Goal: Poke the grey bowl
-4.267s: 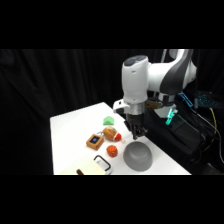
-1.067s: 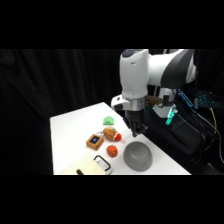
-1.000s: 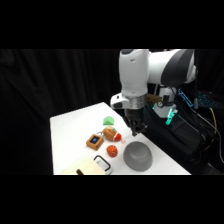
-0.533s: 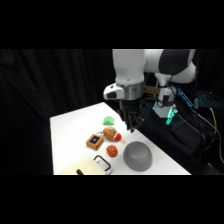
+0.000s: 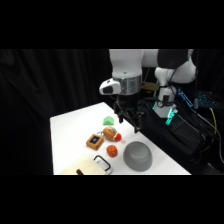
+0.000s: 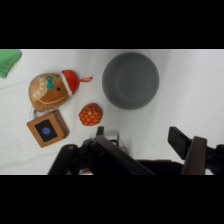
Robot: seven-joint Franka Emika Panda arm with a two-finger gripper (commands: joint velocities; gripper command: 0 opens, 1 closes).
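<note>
We see a white table (image 5: 70, 135) with the grey bowl (image 5: 137, 155) standing on it, mouth up, near the front edge. The bowl is our landmark. In the wrist view the bowl (image 6: 131, 80) shows as a plain round grey hollow with nothing in it.

The arm (image 5: 131, 70) reaches over the table from behind the bowl. Its gripper (image 5: 129, 121) hangs in the air above and behind the bowl, well clear of it. We judge that the poke is already made: the gripper has come up and back from the bowl.

In the wrist view the gripper (image 6: 145, 145) has its two fingers set wide apart, with only bare table between them. It holds nothing and touches nothing.

The smaller things all lie to the bowl's left in the side view. A pale board (image 5: 90, 168) with a black loop (image 5: 103, 163) sits near the front edge. A gingerbread toy (image 6: 50, 90) with a red cap lies further back. A brown cube (image 6: 47, 128) with a blue spot sits beside that. A small red ball (image 6: 90, 114) lies just beside the bowl. A small green piece (image 5: 108, 121) lies furthest from the bowl, behind the toy.
</note>
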